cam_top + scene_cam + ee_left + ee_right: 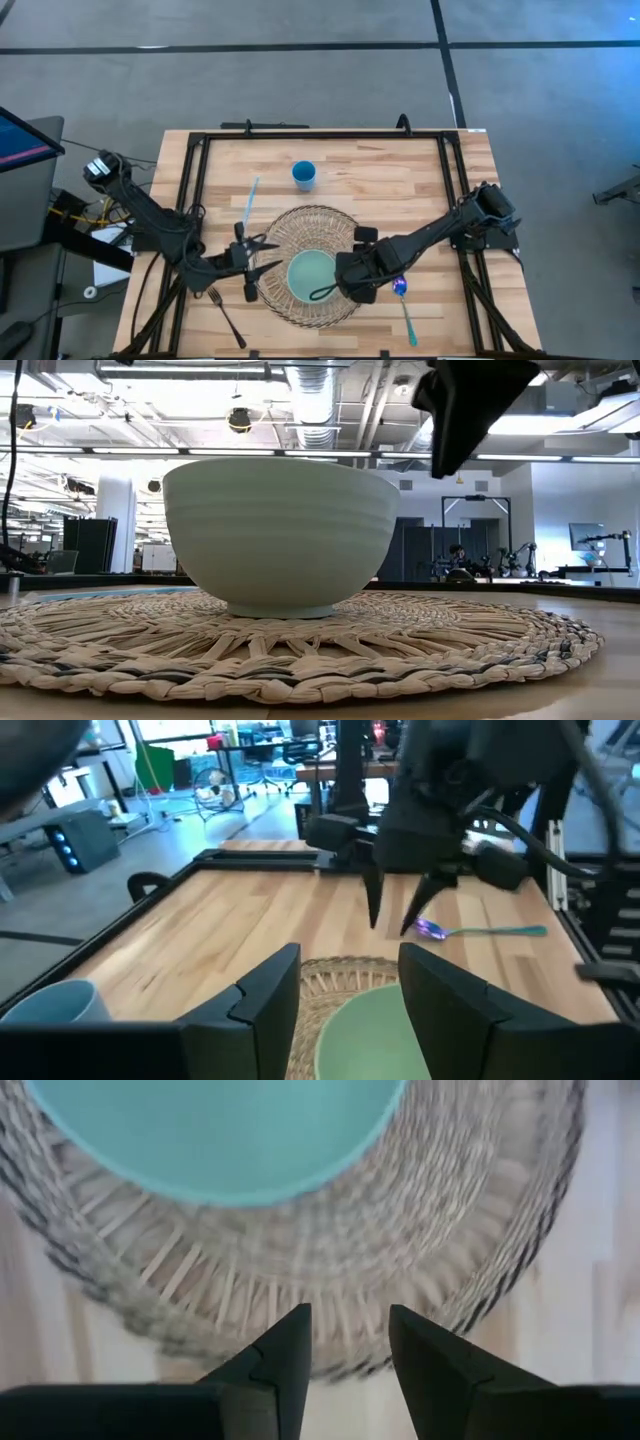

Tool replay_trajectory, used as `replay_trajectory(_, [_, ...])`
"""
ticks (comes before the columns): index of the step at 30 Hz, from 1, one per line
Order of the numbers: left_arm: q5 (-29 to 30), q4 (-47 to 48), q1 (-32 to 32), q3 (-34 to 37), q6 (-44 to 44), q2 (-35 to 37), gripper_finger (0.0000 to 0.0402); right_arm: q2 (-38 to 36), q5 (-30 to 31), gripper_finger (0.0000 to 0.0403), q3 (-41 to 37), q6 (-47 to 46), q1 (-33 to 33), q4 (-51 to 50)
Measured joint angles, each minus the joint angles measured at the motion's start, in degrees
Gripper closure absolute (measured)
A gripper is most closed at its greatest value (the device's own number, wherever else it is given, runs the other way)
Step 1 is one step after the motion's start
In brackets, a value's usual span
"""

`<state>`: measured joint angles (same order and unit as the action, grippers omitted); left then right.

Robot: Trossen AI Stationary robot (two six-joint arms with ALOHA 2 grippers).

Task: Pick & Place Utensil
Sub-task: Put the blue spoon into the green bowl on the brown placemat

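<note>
— Where is the spoon (pixel 403 302) lying?
— On the bare wood just beside the woven mat (pixel 345 228), purple bowl end nearest the right gripper (pixel 340 291), which is hanging over the mat's edge with fingers spread, holding nothing.
— What is sitting around it?
— A pale green bowl (pixel 311 276) on the mat, a fork (pixel 226 314) and the left gripper (pixel 248 258), also spread, on the far side, and a blue cup (pixel 304 175) and straw (pixel 249 201) beyond.
— Anything hiding?
— The low view is showing the bowl, the mat and part of the right gripper
</note>
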<state>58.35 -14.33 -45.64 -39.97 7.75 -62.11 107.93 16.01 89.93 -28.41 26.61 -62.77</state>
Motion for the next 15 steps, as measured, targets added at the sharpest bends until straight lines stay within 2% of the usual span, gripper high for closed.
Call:
replay_trajectory(8, [1.6,2.9,-0.6,0.0,-1.5,0.0,0.0229,-0.1,-3.9,0.0274,0.0,-10.7,3.9,-4.3])
replay_trajectory(15, [1.6,3.0,-1.8,0.0,-1.4,0.0,0.0229,-1.2,-3.9,0.0279,-2.4,-21.0,8.9,-8.0])
